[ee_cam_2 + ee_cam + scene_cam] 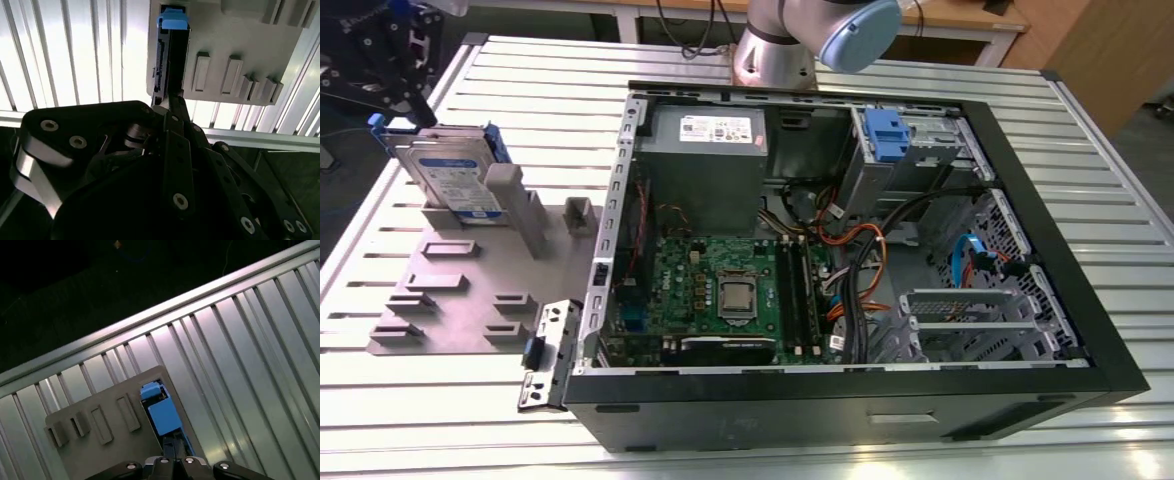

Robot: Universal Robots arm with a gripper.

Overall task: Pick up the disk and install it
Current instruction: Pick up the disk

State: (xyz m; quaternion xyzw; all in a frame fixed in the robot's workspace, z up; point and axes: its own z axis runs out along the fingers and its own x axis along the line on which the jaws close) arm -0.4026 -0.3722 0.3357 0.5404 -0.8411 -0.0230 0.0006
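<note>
**Disk upright in its stand, pincer at its upper edge**

The disk (451,180) stands on edge in a grey slotted stand (454,290) at the exterior view's left, right beside the open computer case (1067,330). The pincer (167,102) is at the disk's upper end. In the second wrist view it reaches the narrow edge beside the blue bracket (173,20). Whether it is clenched on the disk or released cannot be told.

Judged from its look, the disk is a stiff, dense metal body, heavy for its size. Its smooth faces are likely slippery, and it probably tolerates knocks badly. The safest hold seems to be across the two broad faces near the upper edge, clear of the connector side, with the lift straight up out of the slot.

The surface (1094,130) is a ribbed aluminium top, level and hard, carrying both stand and case. Inside the case, a grey power box (707,130) lies at the far side, with a blue latch (887,135) to its right. Wooden furniture (1107,50) stands beyond the surface.
</note>
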